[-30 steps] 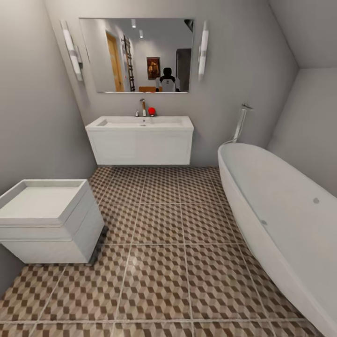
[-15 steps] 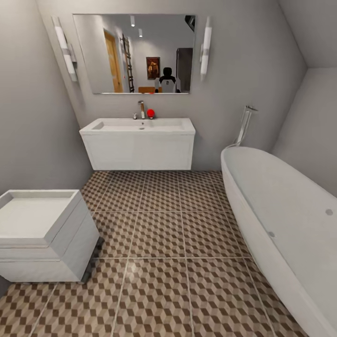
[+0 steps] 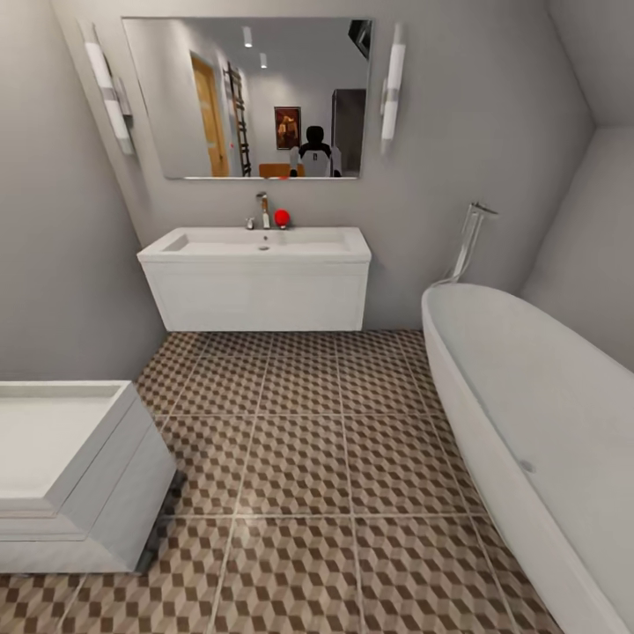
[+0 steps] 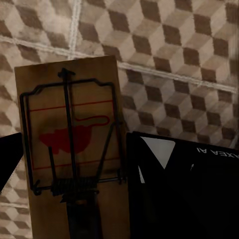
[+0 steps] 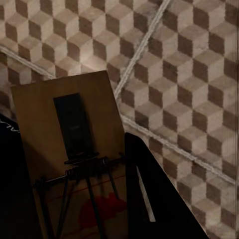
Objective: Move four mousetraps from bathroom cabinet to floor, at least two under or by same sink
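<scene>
In the left wrist view, a tan wooden mousetrap (image 4: 69, 144) with dark wire and a red mark is held over the cube-patterned bathroom floor (image 4: 174, 59). My left gripper (image 4: 75, 214) is shut on its near end. The right wrist view shows a second mousetrap (image 5: 64, 169) above the same floor (image 5: 184, 74). My right gripper (image 5: 74, 127) is shut on it, one dark finger on either side of the board. Ahead in the head view, the white sink (image 3: 255, 242) with its chrome tap (image 3: 262, 210) sits on a wall-hung vanity. The cabinet is out of view.
A white oval bathtub (image 3: 546, 423) runs along the right side. A low white boxy fixture (image 3: 62, 467) stands at the left wall. Patterned floor (image 3: 299, 440) lies open between them up to the vanity. A mirror (image 3: 251, 97) hangs above the sink, and a red object (image 3: 282, 217) sits by the tap.
The head camera has moved forward towards the sink. The vanity looks larger, and the white fixture and the tub have slid lower and outward in the picture.
</scene>
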